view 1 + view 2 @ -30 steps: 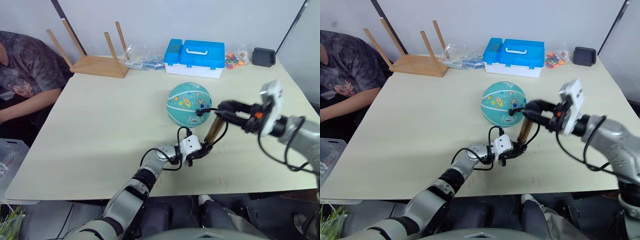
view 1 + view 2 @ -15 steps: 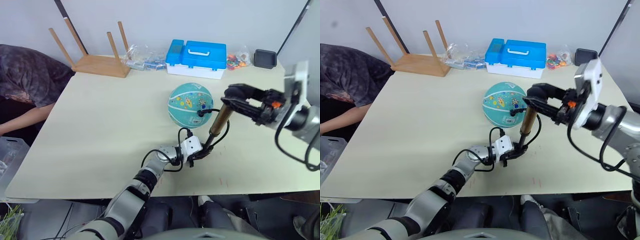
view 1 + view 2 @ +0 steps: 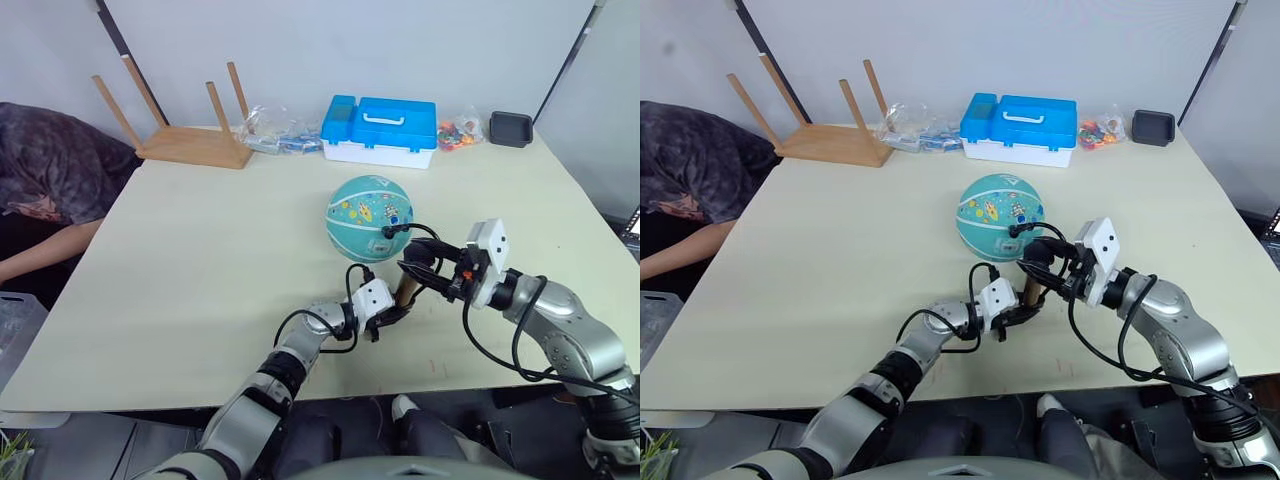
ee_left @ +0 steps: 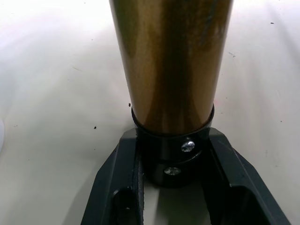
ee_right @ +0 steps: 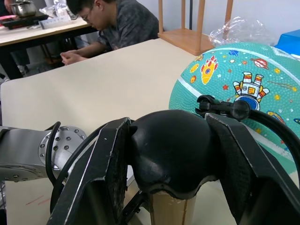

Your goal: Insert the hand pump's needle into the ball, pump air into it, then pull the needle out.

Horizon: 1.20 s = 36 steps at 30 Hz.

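Left pincer [image 4: 171, 187] clamped on black base cap of hand pump [image 4: 171, 65], upright on tabletop [image 3: 200, 260] near front edge. Right pincer [image 5: 171, 154] closed around black T-handle [image 5: 169, 152] atop pump. Just beyond, thin black hose [image 3: 425, 232] looping to needle [image 5: 206, 104] seated in ball [image 3: 369, 213] at mid-tabletop. Farther back, blue case [image 3: 380, 128], overturned stool [image 3: 190, 130]; person [image 3: 45, 190] at far left.
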Tool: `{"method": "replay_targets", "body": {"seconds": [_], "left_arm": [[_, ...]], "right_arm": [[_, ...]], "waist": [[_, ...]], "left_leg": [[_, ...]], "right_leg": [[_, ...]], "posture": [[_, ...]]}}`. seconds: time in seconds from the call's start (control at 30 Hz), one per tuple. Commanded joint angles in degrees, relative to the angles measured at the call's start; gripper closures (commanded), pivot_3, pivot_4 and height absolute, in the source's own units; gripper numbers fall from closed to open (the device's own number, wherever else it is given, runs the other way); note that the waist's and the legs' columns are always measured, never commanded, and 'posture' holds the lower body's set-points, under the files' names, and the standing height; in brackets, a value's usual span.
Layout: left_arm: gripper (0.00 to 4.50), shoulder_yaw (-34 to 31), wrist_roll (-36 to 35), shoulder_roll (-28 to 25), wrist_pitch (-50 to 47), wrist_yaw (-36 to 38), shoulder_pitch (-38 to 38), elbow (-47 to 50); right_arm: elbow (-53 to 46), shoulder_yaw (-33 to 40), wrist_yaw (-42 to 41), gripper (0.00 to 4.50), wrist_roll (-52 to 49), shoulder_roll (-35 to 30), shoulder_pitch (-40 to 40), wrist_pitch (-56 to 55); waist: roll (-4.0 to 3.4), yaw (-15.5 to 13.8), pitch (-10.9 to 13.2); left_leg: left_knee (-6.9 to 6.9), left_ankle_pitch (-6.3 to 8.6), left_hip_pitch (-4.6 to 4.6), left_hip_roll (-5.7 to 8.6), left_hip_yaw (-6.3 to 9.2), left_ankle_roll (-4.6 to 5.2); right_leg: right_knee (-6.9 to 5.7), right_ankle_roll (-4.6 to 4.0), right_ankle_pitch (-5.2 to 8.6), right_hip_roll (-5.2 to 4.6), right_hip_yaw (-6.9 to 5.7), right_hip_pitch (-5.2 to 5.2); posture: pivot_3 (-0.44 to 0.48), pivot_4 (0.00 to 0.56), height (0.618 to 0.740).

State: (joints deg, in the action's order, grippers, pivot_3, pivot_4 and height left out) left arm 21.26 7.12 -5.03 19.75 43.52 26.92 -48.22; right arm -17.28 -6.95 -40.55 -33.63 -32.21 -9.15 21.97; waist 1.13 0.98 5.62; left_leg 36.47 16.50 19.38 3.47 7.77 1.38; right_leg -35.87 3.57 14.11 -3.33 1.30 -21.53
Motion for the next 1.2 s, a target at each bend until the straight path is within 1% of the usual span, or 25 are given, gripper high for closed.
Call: {"method": "replay_targets", "body": {"seconds": [0.03,0.1,0.2,0.27,0.33,0.37,0.5,0.57,0.67,0.77,0.83,0.9,1.0,1.07,1.13,1.2], "left_arm": [[3.42,2.6,3.3,-1.7,-3.0,1.6,-3.1,-2.8],[3.42,2.7,3.3,-1.5,-3.2,1.4,-2.9,-2.9],[3.42,2.8,3.4,-0.9,-3.2,1.2,-1.9,-4.0],[3.42,2.8,3.3,-0.7,-3.1,1.2,-1.2,-4.9],[3.42,2.6,3.2,-0.6,-2.8,1.4,-0.2,-6.3],[3.42,2.6,3.2,-0.5,-2.7,1.4,0.1,-6.9],[3.42,2.3,3.3,-0.2,-2.0,1.5,1.7,-9.5],[3.42,2.1,3.3,-0.1,-1.7,1.4,2.3,-10.4],[3.42,2.0,3.1,0.1,-1.4,1.3,2.8,-11.3],[3.42,1.9,3.1,0.2,-1.3,1.4,3.0,-11.7],[3.42,1.9,3.0,0.2,-1.2,1.3,3.0,-11.8],[3.42,1.9,3.0,0.2,-1.1,1.4,3.0,-11.8],[3.42,1.7,3.0,-0.1,-1.1,1.5,2.9,-11.3],[3.42,1.5,2.8,-0.2,-1.1,1.4,2.9,-11.2],[3.42,1.5,2.7,-0.4,-1.2,1.3,2.5,-10.7],[3.42,1.5,2.7,-0.4,-1.2,1.2,2.1,-10.2]], "right_arm": [[2.5,0.0,-1.0,2.45,2.3,-3.4,1.9,5.5],[-0.1,2.4,-0.8,2.45,-0.1,-4.1,0.8,7.0],[-7.3,9.9,0.2,2.45,-8.3,-6.7,-3.6,12.2],[-10.3,13.5,1.0,2.45,-13.1,-8.3,-5.8,15.6],[-12.5,19.2,3.2,2.45,-22.3,-10.5,-10.5,19.7],[-12.9,21.2,4.3,2.45,-25.8,-11.3,-12.4,21.2],[-12.5,28.5,9.5,2.45,-39.3,-16.8,-20.3,26.3],[-11.6,30.2,11.8,2.45,-43.2,-18.7,-22.6,27.6],[-11.0,31.4,13.4,2.45,-48.0,-21.9,-23.8,29.7],[-12.7,27.1,11.2,2.45,-42.1,-22.4,-19.1,29.9],[-12.9,23.2,9.8,2.45,-37.0,-20.4,-15.2,28.1],[-12.0,20.8,8.9,2.45,-33.5,-18.2,-12.3,26.4],[-7.9,12.1,5.9,2.45,-21.5,-14.2,-5.9,20.7],[-6.2,8.5,4.1,2.45,-16.5,-12.6,-3.7,17.9],[-0.3,1.4,1.8,2.45,-8.3,-9.8,-0.3,13.0],[4.1,-3.0,-0.4,2.45,-3.8,-7.2,2.2,9.8]], "waist": [[-0.08,0.0,0.1],[-0.12,-0.2,0.1],[-0.41,-0.4,0.6],[-0.57,-0.8,1.1],[-0.72,-1.1,1.7],[-0.77,-1.3,1.9],[-0.77,-1.9,1.9],[-0.7,-2.0,2.0],[-0.73,-2.0,2.2],[-0.76,-2.0,2.2],[-0.58,-1.9,2.1],[-0.6,-1.9,2.0],[-0.17,-1.6,1.6],[-0.15,-1.4,1.6],[0.06,-1.3,1.4],[0.27,-1.0,1.2]], "left_leg": [[0.0,0.0,0.02,0.0,-0.01,0.0],[0.0,0.0,0.12,0.01,-0.01,0.0],[0.05,-0.01,0.29,0.06,0.01,0.0],[0.13,-0.02,0.43,0.19,0.04,-0.01],[0.19,-0.02,0.54,0.26,0.04,0.0],[0.26,-0.02,0.61,0.3,0.03,0.01],[0.74,-0.11,1.65,0.33,0.15,-0.11],[0.78,-0.08,1.71,0.36,0.18,-0.07],[0.83,-0.02,1.83,0.38,0.2,0.04],[0.84,-0.03,1.83,0.38,0.2,0.05],[0.84,-0.03,1.8,0.38,0.22,0.05],[0.87,-0.03,1.69,0.37,0.19,0.05],[0.85,-0.03,1.33,0.36,0.14,0.05],[0.84,-0.03,1.03,0.34,0.14,0.05],[0.81,-0.01,0.65,0.28,0.15,0.04],[0.63,0.0,0.36,0.17,0.16,0.02]], "right_leg": [[0.0,0.0,0.0,-0.01,0.0,-0.01],[0.01,0.0,0.0,-0.03,-0.01,-0.03],[0.01,-0.03,-0.03,-0.2,-0.05,-0.13],[0.01,-0.12,-0.1,-0.28,-0.08,-0.21],[0.01,-0.15,-0.13,-0.37,-0.1,-0.27],[0.01,-0.16,-0.17,-0.41,-0.09,-0.32],[-0.12,-0.12,-0.33,-0.39,-0.23,-1.17],[-0.09,-0.11,-0.34,-0.69,-0.28,-1.15],[-0.04,-0.1,-0.35,-0.76,-0.31,-1.17],[-0.04,-0.07,-0.36,-0.74,-0.33,-1.17],[-0.04,-0.06,-0.36,-0.72,-0.37,-1.13],[-0.06,-0.05,-0.36,-0.69,-0.36,-1.04],[-0.07,0.04,-0.36,-0.62,-0.29,-0.78],[-0.05,0.24,-0.24,-0.48,-0.29,-0.48],[-0.04,0.29,-0.2,-0.4,-0.26,-0.13],[-0.04,0.21,-0.14,-0.39,-0.24,0.04]], "posture": [[0.0,0.15,0.74],[0.0,0.15,0.74],[0.0,0.15,0.74],[0.0,0.15,0.74],[0.0,0.15,0.74],[0.0,0.15,0.74],[0.0,0.15,0.74],[0.0,0.15,0.74],[0.0,0.15,0.74],[0.0,0.15,0.74],[0.0,0.15,0.74],[0.0,0.15,0.74],[0.0,0.15,0.74],[0.0,0.15,0.74],[0.0,0.15,0.74],[0.0,0.15,0.74]]}}
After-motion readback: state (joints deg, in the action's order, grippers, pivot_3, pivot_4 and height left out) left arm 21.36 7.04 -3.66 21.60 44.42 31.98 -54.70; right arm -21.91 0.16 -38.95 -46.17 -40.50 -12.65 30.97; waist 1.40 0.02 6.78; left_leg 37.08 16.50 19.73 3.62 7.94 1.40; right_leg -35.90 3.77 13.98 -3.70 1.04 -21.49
